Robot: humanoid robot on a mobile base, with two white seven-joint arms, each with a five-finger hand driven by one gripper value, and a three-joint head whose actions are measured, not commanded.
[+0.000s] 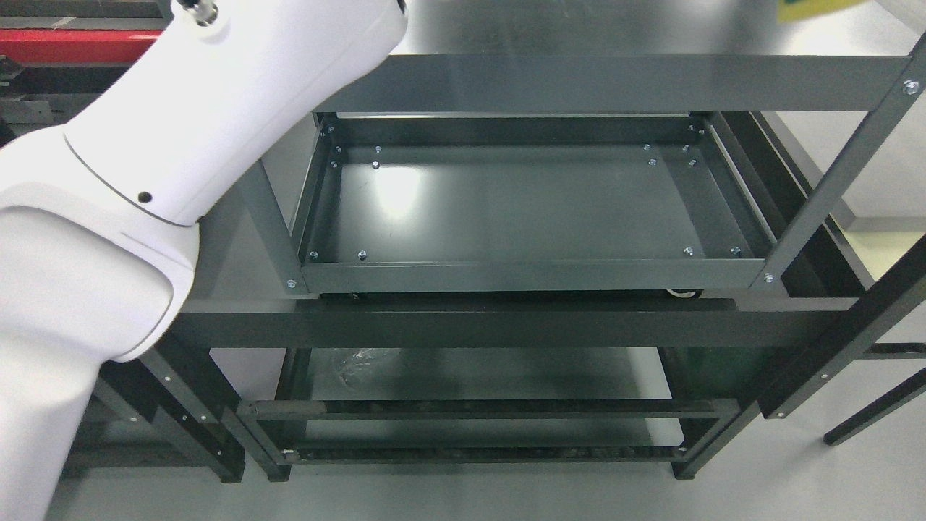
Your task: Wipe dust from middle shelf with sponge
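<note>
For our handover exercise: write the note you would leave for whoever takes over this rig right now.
Left arm reaches up past the picture's top edge; its hand is out of view. Right arm not in view.
Middle shelf sits bare under glare, nothing resting on it.
A yellow thing shows at the top edge, possibly the sponge; cannot tell.
No wiping contact shows now. Left to do: bring the sponge down and wipe.

One white robot arm shows, entering from the left; its hand is out of view. One dark metal rack stands in front, with three shelves that can be counted: a top shelf, a middle tray and a lower shelf. One yellow scrap shows at the top edge.
</note>
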